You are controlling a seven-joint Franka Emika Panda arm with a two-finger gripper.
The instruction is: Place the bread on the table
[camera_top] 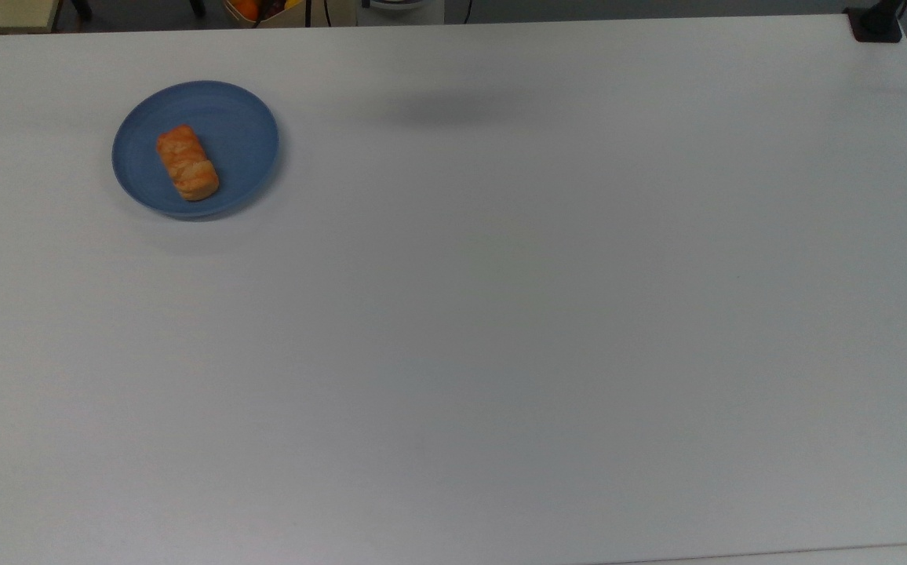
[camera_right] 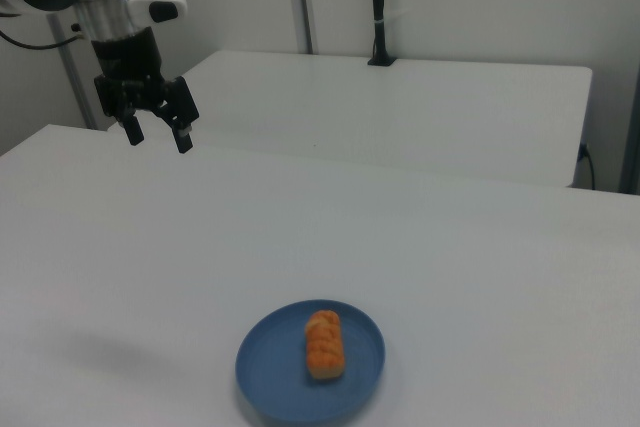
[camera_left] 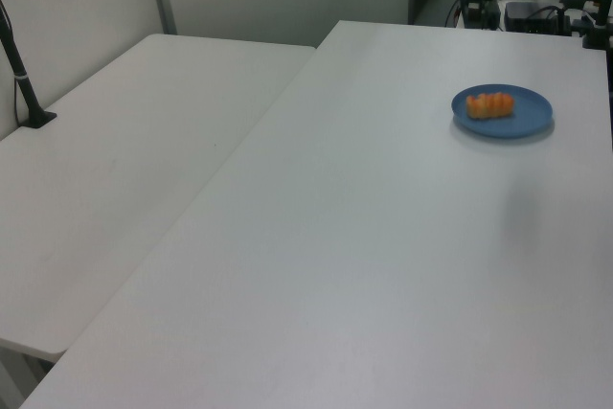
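Toward the top view's left, a round blue plate [camera_top: 195, 149] is seen resting on the white table [camera_top: 500, 329], near the far edge. On the plate, left of its centre, the bread [camera_top: 187, 162] is laid flat, its long axis running roughly from far to near with a slight slant; its golden-orange top is streaked with paler bands. Further toward the top view's right, a soft dark shadow [camera_top: 453, 107] is cast on the tabletop, well apart from the plate. At the top view's far right corner, a black clamp base [camera_top: 876, 23] is fixed to the table edge.

At the left view's left, a second white table [camera_left: 134, 170] is set just beside the main one, and a black post [camera_left: 24, 83] is mounted on it. The table [camera_left: 364, 256] occupies the middle, and toward the left view's right the plate [camera_left: 503, 110] is seen with the bread [camera_left: 489, 103] lying on it.

At the right view's upper left, the gripper [camera_right: 157, 135] is held in the air above the table [camera_right: 450, 237], pointing down, with its two black fingers [camera_right: 184, 139] spread apart and nothing between them. It is well apart from the plate [camera_right: 310, 362], which is placed near the bottom centre, and the bread [camera_right: 324, 344] is seen on the plate. Behind, a black post [camera_right: 377, 7] is mounted on the second table [camera_right: 450, 97].
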